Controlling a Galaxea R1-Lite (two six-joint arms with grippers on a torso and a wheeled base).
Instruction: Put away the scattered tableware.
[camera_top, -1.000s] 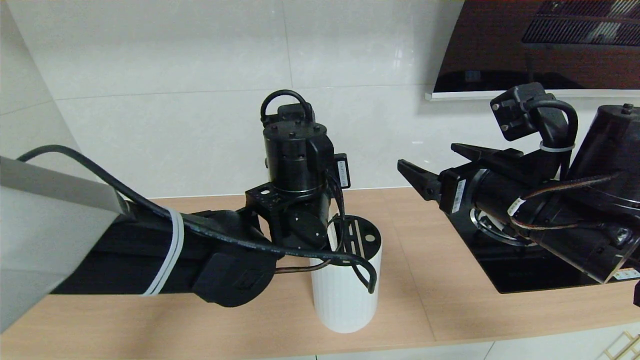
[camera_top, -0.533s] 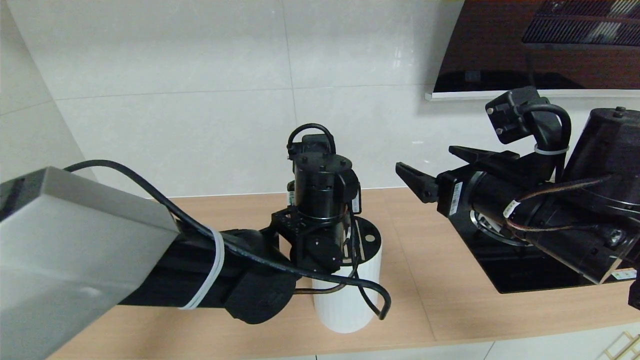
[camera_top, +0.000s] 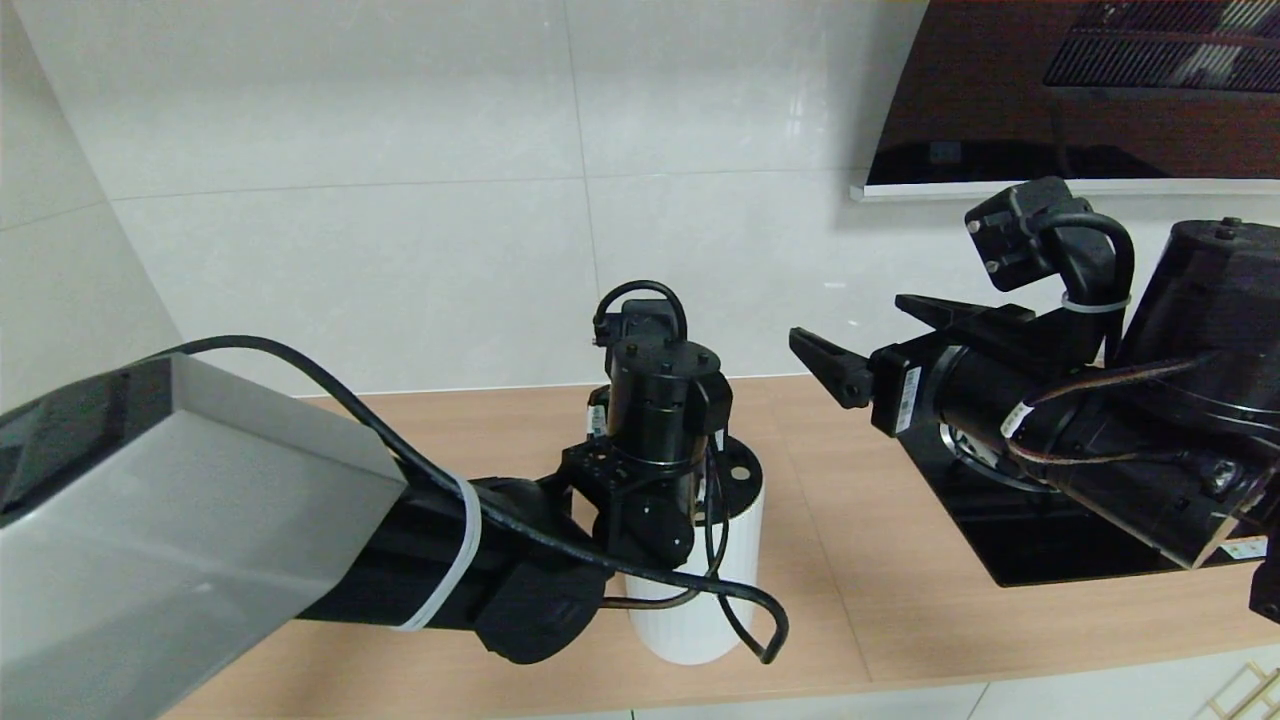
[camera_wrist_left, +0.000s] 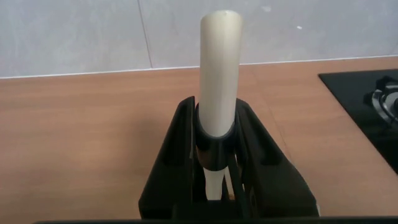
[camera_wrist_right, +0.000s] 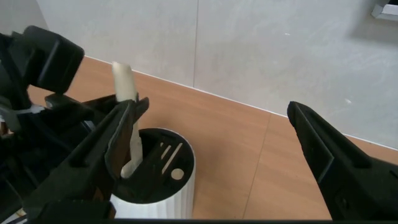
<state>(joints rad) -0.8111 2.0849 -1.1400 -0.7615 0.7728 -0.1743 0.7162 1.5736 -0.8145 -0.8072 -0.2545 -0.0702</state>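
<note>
Head view: the left arm hangs over a white utensil holder (camera_top: 670, 630) on the wooden counter (camera_top: 870, 590). The right gripper (camera_top: 850, 325) hovers nearby, its jaws spread and empty.

Left wrist view: the left gripper (camera_wrist_left: 217, 127) has its jaws clenched on a cream utensil handle (camera_wrist_left: 219, 68).

Right wrist view: the handle stands nearly upright, free end up, its lower end in the holder's black slotted lid (camera_wrist_right: 168, 171).

The tabletop (camera_top: 880, 600) looks like pale wood laminate, smooth and matt. The wall tiles (camera_top: 350, 150) are glossy white. The white holder (camera_top: 680, 630) has a finely ribbed, matt side and a black slotted lid (camera_wrist_right: 168, 171). The cream handle (camera_wrist_left: 219, 68) is smooth with a soft sheen. The hob (camera_top: 1040, 550) is glossy black glass. The left gripper (camera_wrist_left: 217, 134) and right gripper (camera_wrist_right: 217, 109) look like matt black plastic
</note>
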